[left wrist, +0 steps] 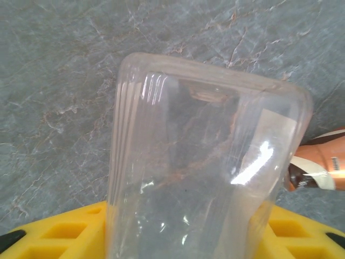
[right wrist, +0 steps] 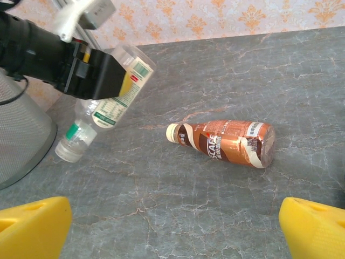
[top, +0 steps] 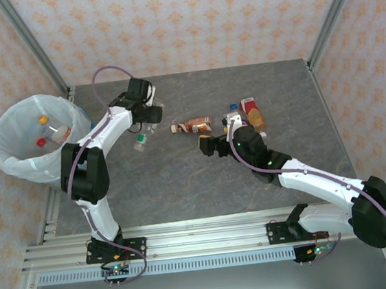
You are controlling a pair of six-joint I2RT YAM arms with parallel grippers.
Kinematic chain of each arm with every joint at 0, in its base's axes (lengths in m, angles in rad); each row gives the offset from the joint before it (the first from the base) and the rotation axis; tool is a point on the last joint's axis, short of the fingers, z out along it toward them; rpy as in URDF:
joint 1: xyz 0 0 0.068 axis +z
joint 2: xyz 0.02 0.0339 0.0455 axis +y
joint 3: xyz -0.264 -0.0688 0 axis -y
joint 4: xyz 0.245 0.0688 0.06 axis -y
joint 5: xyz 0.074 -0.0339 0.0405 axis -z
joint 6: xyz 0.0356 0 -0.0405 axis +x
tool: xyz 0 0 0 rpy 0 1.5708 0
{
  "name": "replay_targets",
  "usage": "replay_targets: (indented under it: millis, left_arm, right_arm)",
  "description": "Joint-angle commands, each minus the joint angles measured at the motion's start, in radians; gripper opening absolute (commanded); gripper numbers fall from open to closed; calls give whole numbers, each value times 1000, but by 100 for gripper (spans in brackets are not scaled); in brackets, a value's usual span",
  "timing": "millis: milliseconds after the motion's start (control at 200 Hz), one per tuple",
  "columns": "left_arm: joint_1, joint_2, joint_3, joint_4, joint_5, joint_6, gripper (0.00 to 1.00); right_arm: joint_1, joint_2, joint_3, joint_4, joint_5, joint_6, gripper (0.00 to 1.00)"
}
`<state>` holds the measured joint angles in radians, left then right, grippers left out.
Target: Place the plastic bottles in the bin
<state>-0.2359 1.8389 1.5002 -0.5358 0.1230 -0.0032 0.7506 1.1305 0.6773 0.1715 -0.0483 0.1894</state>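
Grasp step: just right of the bin [top: 1,130], the left gripper [right wrist: 121,82] clamps narrowly on a tilted clear bottle [right wrist: 108,110], cap downward, while the right gripper [top: 205,145] hangs wide open and empty farther right; the next move is probably a lift clearing the bin's rim.

Near side of the brown bottle [top: 192,125]: bare table [top: 183,180], open for passage. Left of it: the left gripper [top: 147,119] and clear bottle [top: 142,137] obstruct. Right of it: clustered bottles [top: 248,114] obstruct.
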Motion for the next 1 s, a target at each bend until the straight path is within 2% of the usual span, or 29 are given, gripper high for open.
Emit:
replay_targets:
  millis: [0, 560, 996]
  left_arm:
    - [-5, -91, -20, 67, -2, -50, 0]
    - [-5, -352, -67, 90, 121, -120, 0]
    - [-4, -524, -60, 165, 126, -192, 0]
  right_arm:
    - [7, 2, 21, 1, 21, 8, 99]
    - [7, 31, 35, 20, -11, 15, 99]
    - [7, 27, 50, 59, -44, 34, 99]
